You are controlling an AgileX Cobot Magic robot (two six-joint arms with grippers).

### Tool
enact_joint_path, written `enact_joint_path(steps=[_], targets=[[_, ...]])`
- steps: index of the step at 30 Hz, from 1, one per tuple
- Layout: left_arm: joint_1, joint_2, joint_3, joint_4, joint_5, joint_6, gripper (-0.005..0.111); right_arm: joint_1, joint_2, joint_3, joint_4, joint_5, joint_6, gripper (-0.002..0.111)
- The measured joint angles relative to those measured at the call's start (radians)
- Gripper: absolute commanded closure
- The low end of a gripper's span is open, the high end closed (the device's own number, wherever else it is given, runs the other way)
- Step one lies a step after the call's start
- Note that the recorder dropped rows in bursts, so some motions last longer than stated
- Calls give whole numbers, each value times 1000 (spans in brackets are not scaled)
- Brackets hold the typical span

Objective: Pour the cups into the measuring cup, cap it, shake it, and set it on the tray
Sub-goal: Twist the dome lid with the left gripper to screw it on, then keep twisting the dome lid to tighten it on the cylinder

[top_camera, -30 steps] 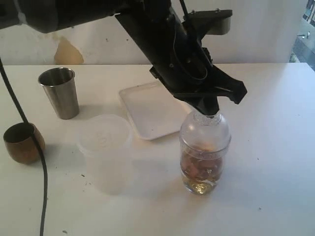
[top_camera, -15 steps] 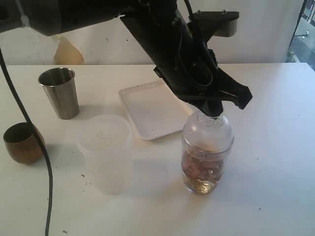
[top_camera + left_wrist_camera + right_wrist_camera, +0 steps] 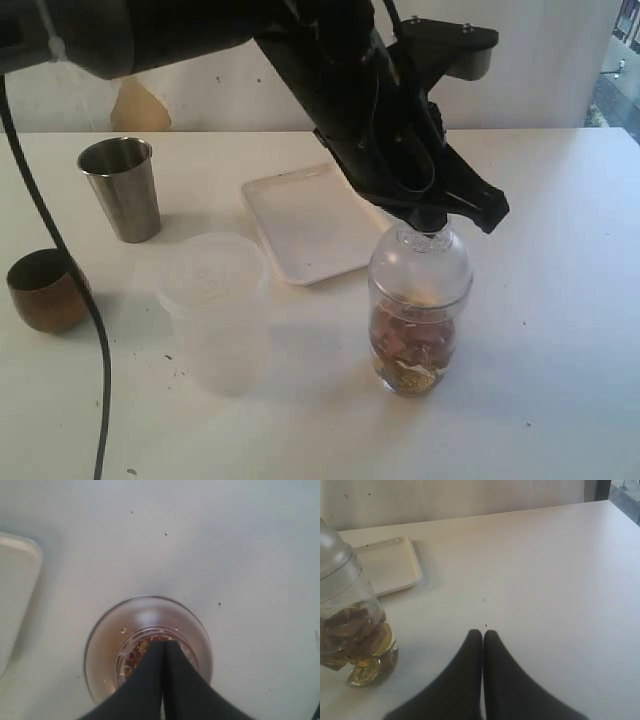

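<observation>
The clear measuring cup (image 3: 418,325) stands on the white table with brown pieces and gold coins inside, under a clear domed cap (image 3: 420,262). My left gripper (image 3: 432,222) reaches across from the left, shut, tips resting on the dome's top; from above the left gripper (image 3: 165,642) sits over the measuring cup (image 3: 102,645). The steel tumbler (image 3: 122,190) and wooden cup (image 3: 45,290) stand upright at far left. The white tray (image 3: 310,220) lies behind the measuring cup. My right gripper (image 3: 483,631) is shut and empty, well above bare table beside the measuring cup (image 3: 350,630).
A frosted lidded plastic container (image 3: 215,310) stands left of the measuring cup. The left arm's black cable (image 3: 85,330) hangs past the wooden cup. The tray (image 3: 390,565) lies beyond the cup in the right wrist view. A wall runs along the table's back edge.
The left gripper and the measuring cup's top have barely moved. Tumbler, wooden cup, tray and frosted container have not moved.
</observation>
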Motion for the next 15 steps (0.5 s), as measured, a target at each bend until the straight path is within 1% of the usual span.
enact_joint_path(steps=[7,15], targets=[[-4,15,-6,-30,-10,0,107,0,0,0,0,0,0,108],[-4,18,-12,-22,-1,0,107,0,0,0,0,0,0,108]])
